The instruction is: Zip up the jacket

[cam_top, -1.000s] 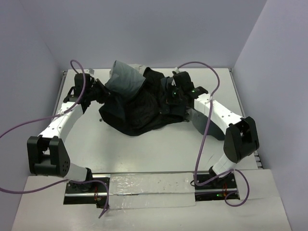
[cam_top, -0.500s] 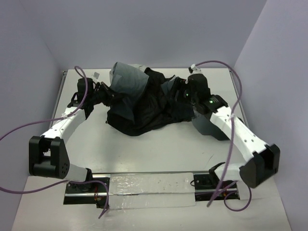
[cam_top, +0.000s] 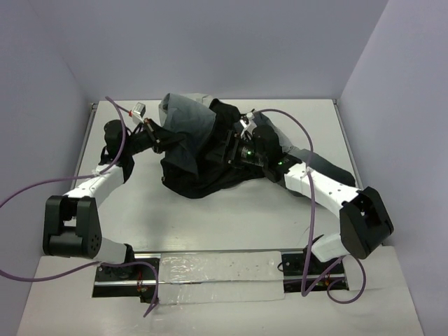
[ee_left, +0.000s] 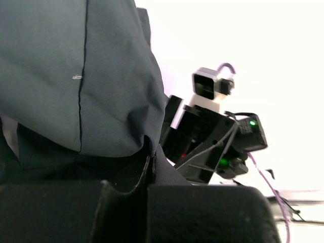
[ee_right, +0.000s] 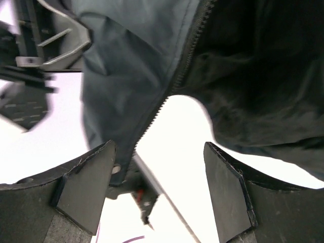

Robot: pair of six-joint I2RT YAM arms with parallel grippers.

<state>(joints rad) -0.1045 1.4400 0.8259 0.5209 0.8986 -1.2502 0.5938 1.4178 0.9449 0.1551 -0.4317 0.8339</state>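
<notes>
Jacket (cam_top: 199, 157) pinched in left hand (cam_top: 161, 140), right hand (ee_right: 159, 147) spread near zipper (ee_right: 190, 50).

Jacket (cam_top: 189, 126): smooth matt cloth shell, black matt lining. Zipper (ee_right: 174, 82): fine dark teeth. Worktop (cam_top: 231, 217): smooth, white, matt.

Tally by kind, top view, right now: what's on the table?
jacket: 1
robot arms: 2 (left arm, right arm)
purple cables: 2 (left cable, right cable)
Total: 5
</notes>
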